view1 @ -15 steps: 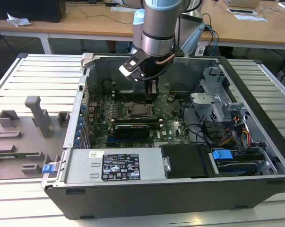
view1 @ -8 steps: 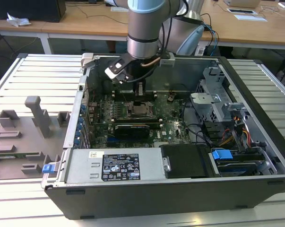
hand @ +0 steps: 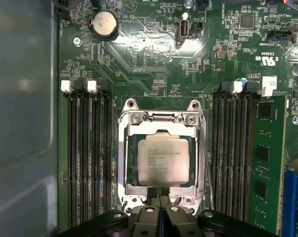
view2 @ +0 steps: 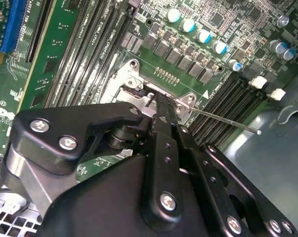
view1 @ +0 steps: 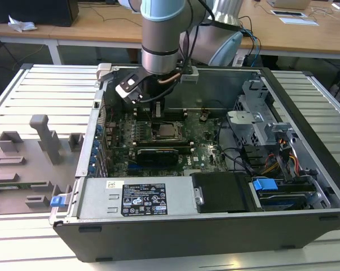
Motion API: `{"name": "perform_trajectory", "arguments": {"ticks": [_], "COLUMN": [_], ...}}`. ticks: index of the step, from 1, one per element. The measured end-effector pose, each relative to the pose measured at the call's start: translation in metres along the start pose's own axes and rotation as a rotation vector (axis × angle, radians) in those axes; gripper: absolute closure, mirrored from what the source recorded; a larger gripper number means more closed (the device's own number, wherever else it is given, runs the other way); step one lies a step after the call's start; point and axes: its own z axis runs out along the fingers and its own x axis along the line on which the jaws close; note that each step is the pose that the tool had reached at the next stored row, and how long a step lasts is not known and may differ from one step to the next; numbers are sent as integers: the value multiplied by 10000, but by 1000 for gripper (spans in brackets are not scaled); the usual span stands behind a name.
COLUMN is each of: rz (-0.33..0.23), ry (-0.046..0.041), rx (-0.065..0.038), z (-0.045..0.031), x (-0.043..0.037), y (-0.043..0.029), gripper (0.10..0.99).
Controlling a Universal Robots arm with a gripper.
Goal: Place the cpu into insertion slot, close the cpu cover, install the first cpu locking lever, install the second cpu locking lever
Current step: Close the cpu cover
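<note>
The cpu [hand: 163,159], a pale silver square, lies flat in the insertion slot [hand: 121,148] on the green motherboard [hand: 153,59]. The cpu cover [hand: 130,163] lies down around the chip, which shows through its cut-out centre. My gripper [hand: 158,200] is shut and its tips sit at the socket's edge, on the side away from the cover's hinge [hand: 163,117]. In the second wrist view the gripper [view2: 161,104] touches the silver frame, and a thin locking lever [view2: 223,120] sticks out sideways over the memory slots. In the exterior view the gripper [view1: 158,112] hangs just left of the cpu [view1: 165,131].
Long black memory slots [hand: 89,163] flank the socket on both sides. A coin battery [hand: 104,23] sits beyond the hinge. The exterior view shows a black graphics card [view1: 157,155], the power supply [view1: 153,197], a drive cage [view1: 260,121] and the case walls [view1: 310,113].
</note>
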Motion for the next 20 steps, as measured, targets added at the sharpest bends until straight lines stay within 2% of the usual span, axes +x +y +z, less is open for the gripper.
{"name": "perform_trajectory", "arguments": {"ticks": [3,6,10,13,16,18,20], "rz": [0,-21,-47,-70,-74,-76,-74], "ry": [3,-1,2,15,28,32,32], "rx": [-1,0,-1,1,13,15,15], "z": [28,38,45,44,42,33,-39], "x": [1,1,-1,-6,-12,-14,-15], "y": [-28,-23,65,244,377,435,435], "gripper": [980,980,980,980,980,980,980]}}
